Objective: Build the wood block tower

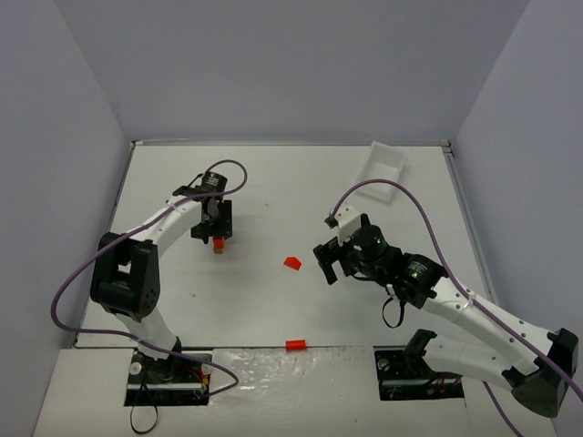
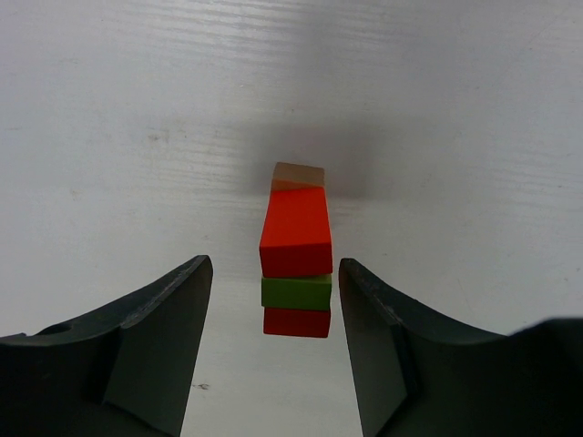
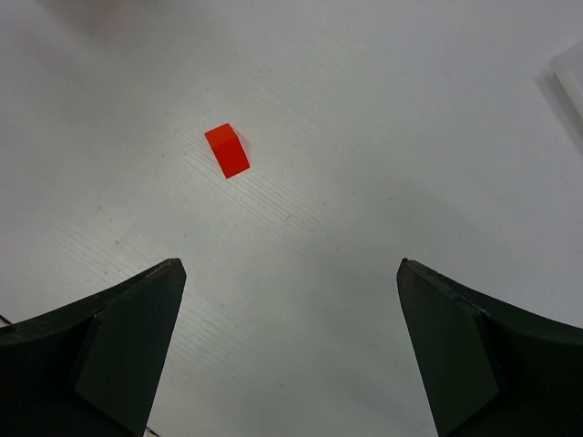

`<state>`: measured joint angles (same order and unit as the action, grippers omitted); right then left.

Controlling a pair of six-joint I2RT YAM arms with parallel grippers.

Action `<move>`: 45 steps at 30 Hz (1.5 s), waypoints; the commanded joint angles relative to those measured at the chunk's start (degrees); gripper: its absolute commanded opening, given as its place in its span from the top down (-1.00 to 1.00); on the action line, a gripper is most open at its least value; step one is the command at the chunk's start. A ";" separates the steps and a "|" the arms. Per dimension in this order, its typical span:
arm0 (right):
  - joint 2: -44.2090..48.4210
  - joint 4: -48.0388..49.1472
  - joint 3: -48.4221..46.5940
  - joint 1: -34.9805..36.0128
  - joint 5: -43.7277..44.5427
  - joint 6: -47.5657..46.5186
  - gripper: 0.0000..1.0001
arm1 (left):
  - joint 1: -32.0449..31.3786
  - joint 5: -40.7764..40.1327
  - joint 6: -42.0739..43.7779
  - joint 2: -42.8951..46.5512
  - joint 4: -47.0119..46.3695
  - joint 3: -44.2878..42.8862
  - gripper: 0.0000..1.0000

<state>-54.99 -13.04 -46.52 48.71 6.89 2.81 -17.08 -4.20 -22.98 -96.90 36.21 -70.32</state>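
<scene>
The wood block tower (image 2: 296, 264) is a narrow stack: red at the near end, then lime green, then a larger red block, with a tan block (image 2: 299, 175) at the far end. My left gripper (image 2: 275, 266) is open, with one finger on each side of the tower and a gap on both sides. In the top view the tower (image 1: 219, 244) shows just below the left gripper (image 1: 217, 228). A loose red block (image 1: 291, 262) lies mid-table. My right gripper (image 1: 328, 261) is open and empty to its right. The block also shows in the right wrist view (image 3: 227, 150), ahead of the right gripper (image 3: 290, 264).
A second loose red block (image 1: 295, 344) lies at the table's near edge between the arm bases. A white rectangular tray (image 1: 383, 164) sits at the back right. Grey walls close in the table on the left, back and right.
</scene>
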 commanded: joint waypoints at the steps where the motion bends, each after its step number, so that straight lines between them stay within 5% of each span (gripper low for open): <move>1: -0.80 3.53 -2.17 -0.37 -1.15 -0.18 -1.00 | -0.41 1.19 -0.11 5.83 1.08 -3.48 -0.10; 15: -0.81 3.55 -2.17 -0.37 -1.52 0.09 -1.00 | -0.40 3.78 1.00 2.61 2.64 -13.45 -0.08; 20: -1.26 3.46 -2.26 -0.37 -1.52 0.09 -1.00 | -0.41 4.20 -1.01 -1.27 2.73 -16.42 0.13; 45: -2.67 3.46 -2.35 -0.37 -1.66 0.27 -1.00 | -1.16 4.20 -2.15 -9.39 5.71 -17.69 0.23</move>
<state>-57.32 -13.02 -46.52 48.71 5.50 2.90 -17.78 0.03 -24.93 -106.34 40.46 -85.09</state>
